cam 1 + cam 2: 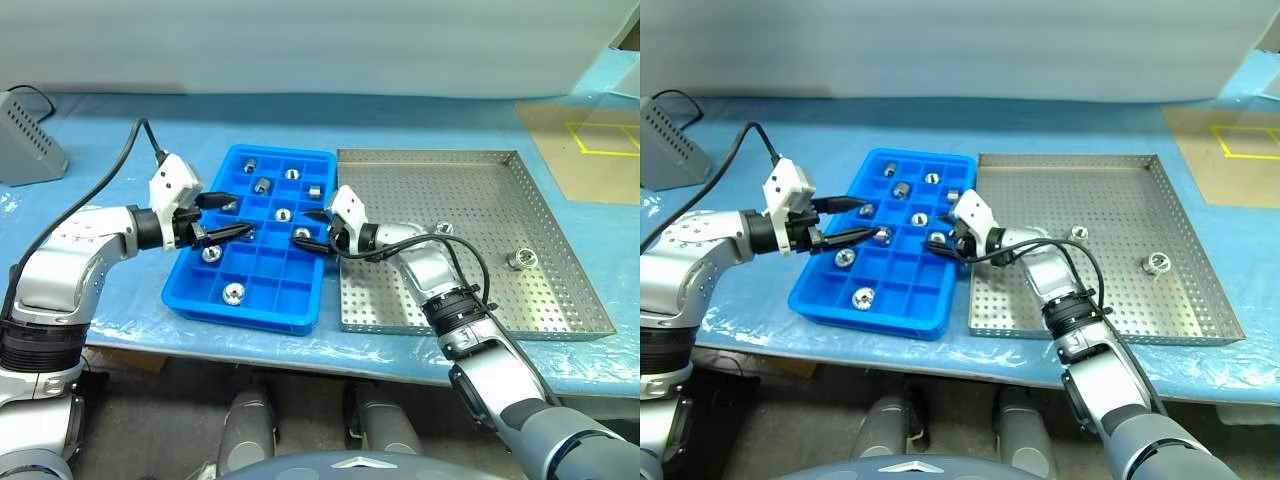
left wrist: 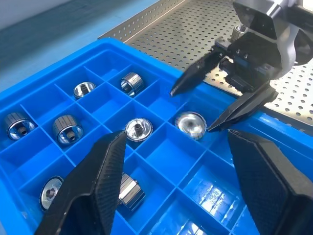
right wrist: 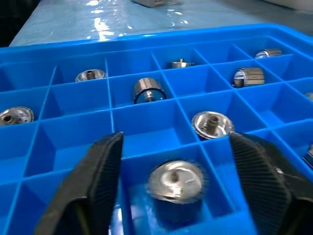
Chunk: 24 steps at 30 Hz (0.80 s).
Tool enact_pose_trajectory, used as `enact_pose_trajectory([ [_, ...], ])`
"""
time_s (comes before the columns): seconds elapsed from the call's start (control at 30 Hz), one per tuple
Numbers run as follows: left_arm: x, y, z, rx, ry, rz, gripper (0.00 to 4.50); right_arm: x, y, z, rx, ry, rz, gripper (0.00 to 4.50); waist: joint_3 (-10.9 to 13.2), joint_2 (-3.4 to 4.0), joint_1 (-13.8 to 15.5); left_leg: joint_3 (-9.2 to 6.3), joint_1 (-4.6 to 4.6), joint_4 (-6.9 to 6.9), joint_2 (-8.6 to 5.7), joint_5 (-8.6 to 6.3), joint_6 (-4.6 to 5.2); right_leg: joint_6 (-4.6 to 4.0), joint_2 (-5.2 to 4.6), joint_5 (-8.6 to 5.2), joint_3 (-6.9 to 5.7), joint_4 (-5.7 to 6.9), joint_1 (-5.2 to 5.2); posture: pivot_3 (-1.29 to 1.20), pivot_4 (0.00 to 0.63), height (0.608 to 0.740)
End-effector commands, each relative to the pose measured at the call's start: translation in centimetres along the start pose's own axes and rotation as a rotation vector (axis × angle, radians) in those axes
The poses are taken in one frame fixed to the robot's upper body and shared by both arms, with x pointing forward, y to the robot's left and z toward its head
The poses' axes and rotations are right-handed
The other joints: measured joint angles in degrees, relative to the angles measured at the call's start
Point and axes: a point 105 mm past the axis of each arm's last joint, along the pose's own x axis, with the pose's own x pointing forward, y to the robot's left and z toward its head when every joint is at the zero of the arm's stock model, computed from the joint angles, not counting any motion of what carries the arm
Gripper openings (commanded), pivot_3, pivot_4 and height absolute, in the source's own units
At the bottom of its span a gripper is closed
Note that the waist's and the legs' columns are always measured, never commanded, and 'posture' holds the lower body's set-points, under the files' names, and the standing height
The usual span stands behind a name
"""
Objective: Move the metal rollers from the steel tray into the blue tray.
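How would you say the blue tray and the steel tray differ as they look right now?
The blue tray is bright plastic split into small square compartments; the steel tray is wider, grey metal with one open perforated floor. The blue tray holds most of the metal rollers, while the steel tray has only two in sight. Both are rectangular, low-rimmed and lie side by side on the table.
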Motion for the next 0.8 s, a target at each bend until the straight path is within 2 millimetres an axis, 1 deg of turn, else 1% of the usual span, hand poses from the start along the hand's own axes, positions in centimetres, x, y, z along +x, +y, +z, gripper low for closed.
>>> enact_pose_trajectory([
  [0.03,0.3,-0.5,1.2,0.033,-0.031,-0.028,3.48,-1.5,-1.6,2.2,0.002,-0.09,-0.094,3.64,0.0,0.0,-0.01,0.0,-0.02,-0.01,0.0,0.0,0.0,0.0,0.0,0.0,0.0,-0.01,-0.02,-0.21,0.15,0.74],
  [0.17,1.3,-0.9,1.4,0.033,-0.044,-0.067,3.48,-4.8,-4.4,2.8,0.027,-0.111,-0.235,3.64,0.01,0.01,0.06,0.02,-0.07,-0.01,-0.05,0.01,0.0,0.0,-0.01,0.0,0.02,-0.05,-0.04,-0.24,0.15,0.74],
  [0.23,1.9,-1.0,1.6,0.036,-0.053,-0.082,3.48,-7.3,-6.1,2.6,0.008,-0.091,-0.325,3.64,0.01,0.01,0.06,0.03,-0.06,-0.01,-0.07,0.01,0.0,0.0,-0.02,0.0,0.05,-0.08,-0.02,-0.27,0.15,0.74],
  [0.3,2.5,-0.9,1.7,0.033,-0.064,-0.095,3.48,-10.6,-8.3,2.2,0.014,-0.068,-0.445,3.64,0.01,0.01,0.01,0.04,-0.06,0.0,-0.08,0.02,-0.01,0.0,-0.01,0.0,0.05,-0.09,-0.02,-0.29,0.15,0.74],
  [0.37,3.0,-0.9,1.6,0.031,-0.072,-0.111,3.48,-13.3,-9.6,1.3,0.006,-0.021,-0.53,3.64,0.01,0.01,-0.21,0.06,-0.06,0.0,-0.08,0.02,-0.01,0.01,0.0,0.0,0.06,-0.09,-0.02,-0.3,0.15,0.74],
  [0.47,3.7,-1.1,1.5,0.033,-0.082,-0.137,3.48,-16.4,-10.5,0.0,0.002,0.037,-0.611,3.64,0.01,0.01,-0.72,0.06,-0.04,0.0,-0.06,0.01,0.01,0.01,0.04,0.0,0.07,-0.12,-0.02,-0.34,0.15,0.74],
  [0.53,4.1,-1.1,1.5,0.033,-0.086,-0.148,3.48,-17.7,-10.6,-0.5,0.014,0.053,-0.638,3.64,0.01,0.02,-1.17,0.06,-0.03,-0.01,-0.04,-0.02,0.06,0.01,0.07,0.0,0.08,-0.13,-0.03,-0.35,0.15,0.74],
  [0.6,4.4,-1.1,1.4,0.032,-0.089,-0.156,3.48,-18.3,-10.3,-1.2,0.024,0.072,-0.645,3.64,0.01,0.02,-1.71,0.06,-0.02,-0.01,-0.04,-0.03,0.08,0.01,0.09,0.0,0.09,-0.12,-0.04,-0.35,0.15,0.74],
  [0.7,4.6,-1.1,1.5,0.031,-0.095,-0.167,3.48,-18.1,-9.6,-2.0,0.033,0.09,-0.63,3.64,0.01,0.02,-2.39,0.06,-0.02,0.0,-0.05,-0.04,0.09,0.01,0.08,0.0,0.08,-0.12,-0.04,-0.36,0.15,0.74],
  [0.8,4.7,-1.0,1.4,0.031,-0.095,-0.17,3.48,-17.5,-9.4,-2.3,0.043,0.081,-0.629,3.64,0.0,0.03,-2.66,0.06,-0.01,0.01,-0.06,-0.03,0.09,0.02,0.08,0.01,0.08,-0.12,-0.03,-0.36,0.15,0.74],
])
